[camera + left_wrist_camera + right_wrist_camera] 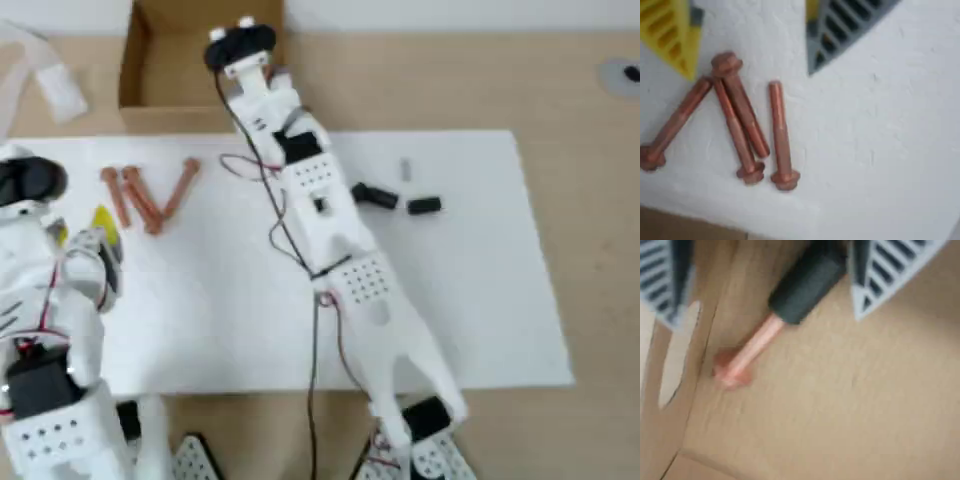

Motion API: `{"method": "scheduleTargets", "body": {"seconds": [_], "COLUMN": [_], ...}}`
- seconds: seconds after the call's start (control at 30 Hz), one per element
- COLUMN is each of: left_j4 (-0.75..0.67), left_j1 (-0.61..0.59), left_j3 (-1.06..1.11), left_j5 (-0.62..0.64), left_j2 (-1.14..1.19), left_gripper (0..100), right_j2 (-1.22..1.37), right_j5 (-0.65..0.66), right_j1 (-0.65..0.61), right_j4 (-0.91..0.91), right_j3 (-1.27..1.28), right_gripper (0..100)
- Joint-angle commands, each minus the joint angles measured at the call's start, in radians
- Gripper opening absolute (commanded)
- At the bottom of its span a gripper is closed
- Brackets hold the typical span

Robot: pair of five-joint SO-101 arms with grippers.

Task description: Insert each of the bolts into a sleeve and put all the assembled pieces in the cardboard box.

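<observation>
Letting go cleanly is what we judge this step needs: the right gripper [765, 315] stands with its jaws spread wider than the assembled piece [780, 315], whose bolt head rests on the floor of the cardboard box [855, 405] close to a side wall. We would lift straight up so that neither finger drags the black sleeve [800, 285] off its bolt. That box sits at the top of the high view, left of centre, and the assembled piece is the content we can make out. On the white sheet [480, 330], four loose bolts [781, 135] lie at centre left beneath the left gripper [750, 72], jaws apart and gripping nothing; three empty sleeves [424, 206] lie right of centre
</observation>
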Motion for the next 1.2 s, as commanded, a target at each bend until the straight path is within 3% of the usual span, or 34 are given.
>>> {"method": "scheduleTargets", "body": {"seconds": [0.0, 0.23, 0.63, 0.9, 1.17], "left_j4": [-0.021, 0.002, 0.348, 0.45, 0.491], "left_j1": [0.005, -0.086, -0.097, -0.083, -0.018], "left_j3": [-0.012, -0.321, -1.16, -1.505, -1.616], "left_j5": [-0.006, 0.002, -0.014, 0.011, 0.054], "left_j2": [0.038, 0.521, 1.451, 1.765, 1.891], "left_gripper": [16, 16, 16, 16, 16], "right_j2": [-0.163, -0.406, -0.671, -0.682, -0.682], "right_j5": [0.002, 0.0, 0.0, 0.0, 0.0], "right_j1": [0.007, 0.021, 0.024, 0.024, 0.024], "right_j4": [0.057, 0.273, 0.695, 0.772, 0.773], "right_j3": [-0.067, -0.067, -0.067, -0.067, -0.065], "right_gripper": [28.4, 28.3, 28.4, 28.4, 28.4]}}
